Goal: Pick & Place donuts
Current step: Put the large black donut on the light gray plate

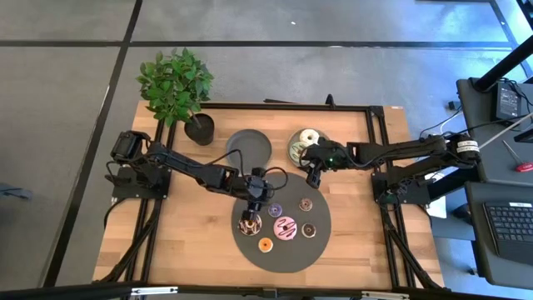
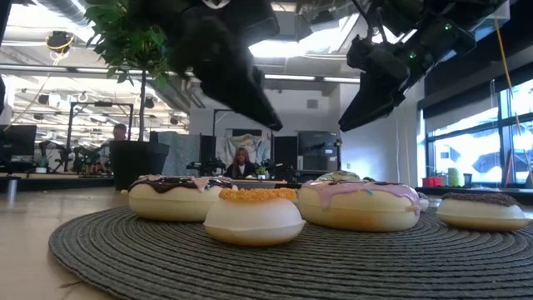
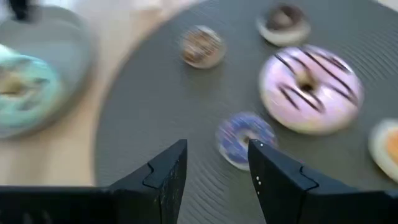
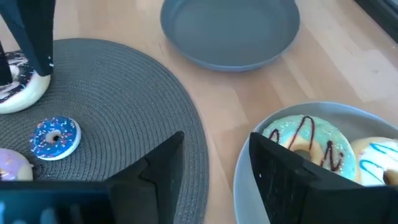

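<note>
A: Where is the left tool (image 1: 255, 188)?

B: Over the mat's (image 1: 321, 244) left part, fingers (image 3: 163, 180) apart, nothing between them; a blue donut (image 3: 244, 138) lies on the mat just past the tips.

A: And the right tool (image 1: 313, 170)?

B: At the mat's far edge, beside the right plate (image 1: 293, 148); its jaws stand apart too, empty; through them show bare worktop (image 1: 183, 242) and that plate's rim.

A: The donuts?

B: On the mat: the blue one, a big pink one with dark stripes (image 1: 286, 227), an orange one (image 1: 266, 245), two small brown ones (image 1: 306, 203) (image 1: 309, 230); a white one with chocolate icing (image 1: 248, 223) lies half under the left arm. On the right plate a mint donut (image 4: 305, 147) and a white one (image 4: 376, 160), the latter cut off by the frame's edge.

A: Anything else?

B: A second plate (image 1: 247, 145), empty, further left; a potted plant (image 1: 177, 87) at the far-left corner; the left wrist view is smeared, so sprinkles are hard to make out.
</note>
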`<state>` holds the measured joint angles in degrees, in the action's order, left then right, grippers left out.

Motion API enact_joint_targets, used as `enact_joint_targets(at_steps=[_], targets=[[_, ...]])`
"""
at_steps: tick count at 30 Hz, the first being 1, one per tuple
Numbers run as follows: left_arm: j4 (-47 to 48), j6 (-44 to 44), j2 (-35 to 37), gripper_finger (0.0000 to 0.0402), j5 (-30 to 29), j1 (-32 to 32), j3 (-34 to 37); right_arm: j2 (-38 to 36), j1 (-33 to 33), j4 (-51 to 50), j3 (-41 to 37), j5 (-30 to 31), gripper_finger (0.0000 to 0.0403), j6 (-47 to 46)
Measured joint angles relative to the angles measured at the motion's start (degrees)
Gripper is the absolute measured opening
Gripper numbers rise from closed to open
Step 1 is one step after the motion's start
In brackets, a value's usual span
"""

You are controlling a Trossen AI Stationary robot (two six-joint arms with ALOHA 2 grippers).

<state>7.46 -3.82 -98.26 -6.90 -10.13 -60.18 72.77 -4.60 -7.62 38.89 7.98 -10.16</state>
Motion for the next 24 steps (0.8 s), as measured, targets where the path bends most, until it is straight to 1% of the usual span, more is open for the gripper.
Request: enact_joint_targets(at_steps=[4,6,10,12,16,18,21,24], targets=[[4.7,0.6,0.0,0.0175,7.7,0.0,0.0,0.0,0.0,0.1,0.0,0.0,0.0181,0.1],[6.1,3.1,0.0,0.0178,9.4,0.0,0.0,0.0,0.0,0.1,0.0,0.4,0.0182,0.1],[7.8,10.0,0.0,0.0180,8.9,0.0,0.0,0.0,0.0,0.0,0.0,4.0,0.0182,0.2],[8.3,11.3,0.0,0.0180,8.3,0.0,0.0,0.0,0.0,0.0,0.0,5.0,0.0182,0.2],[9.4,13.4,0.0,0.0180,8.4,0.0,0.0,0.0,0.0,0.0,0.0,5.2,0.0182,0.2],[10.1,12.0,0.0,0.0178,9.0,-0.4,0.0,0.0,0.0,0.0,0.0,5.2,0.0182,0.1],[11.0,7.3,0.0,0.0174,9.4,-1.3,0.0,0.0,0.0,0.0,0.0,5.2,0.0182,0.0],[11.3,5.7,0.0,0.0173,9.4,-2.4,0.0,0.0,0.0,0.0,0.0,5.2,0.0182,0.1]])
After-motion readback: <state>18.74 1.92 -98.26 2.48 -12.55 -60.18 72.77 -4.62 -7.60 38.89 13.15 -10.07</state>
